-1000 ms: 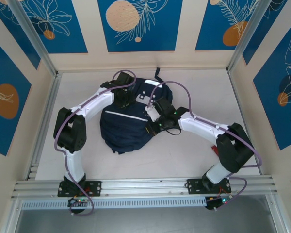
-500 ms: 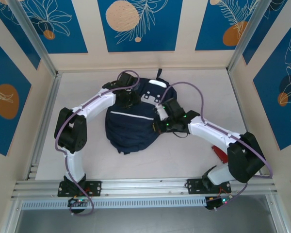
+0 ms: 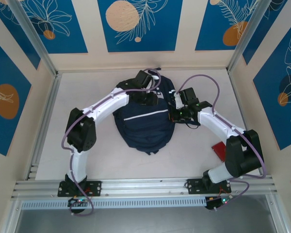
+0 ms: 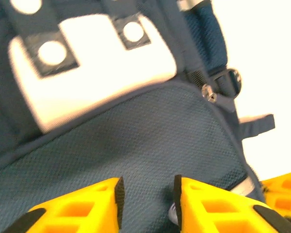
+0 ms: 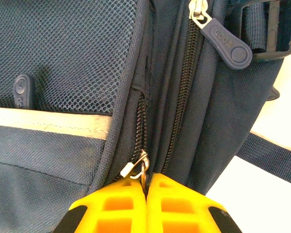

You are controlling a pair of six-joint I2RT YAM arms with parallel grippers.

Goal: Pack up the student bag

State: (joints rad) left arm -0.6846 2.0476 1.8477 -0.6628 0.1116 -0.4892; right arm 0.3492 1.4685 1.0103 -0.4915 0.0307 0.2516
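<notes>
I held my left gripper (image 3: 152, 98) part-open and empty over the student bag (image 3: 143, 128), which had swung round and slid right to mid-table, as my right gripper (image 5: 146, 187), clamped on a zipper pull (image 5: 137, 166), tugged it; zipping, I judged, was under way
</notes>
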